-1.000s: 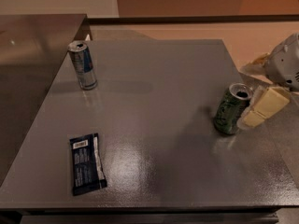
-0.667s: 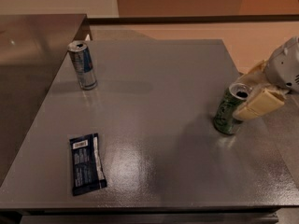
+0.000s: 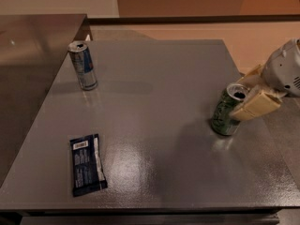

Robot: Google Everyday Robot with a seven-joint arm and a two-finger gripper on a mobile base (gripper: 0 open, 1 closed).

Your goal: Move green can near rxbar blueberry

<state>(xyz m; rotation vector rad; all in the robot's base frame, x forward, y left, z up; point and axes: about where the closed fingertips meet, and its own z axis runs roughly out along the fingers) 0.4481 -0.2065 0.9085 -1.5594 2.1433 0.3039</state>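
While your claw (image 3: 241, 96) sits at the dark green drink can (image 3: 224, 118) | clamp: can't tell | verify it, keep can upright, slide to flat navy bar wrapper (image 3: 87, 164).

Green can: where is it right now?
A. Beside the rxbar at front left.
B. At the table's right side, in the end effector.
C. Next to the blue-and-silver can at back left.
B: the green can stands at the table's right side with the end effector closed around its top, far from the rxbar blueberry and the blue-and-silver can.
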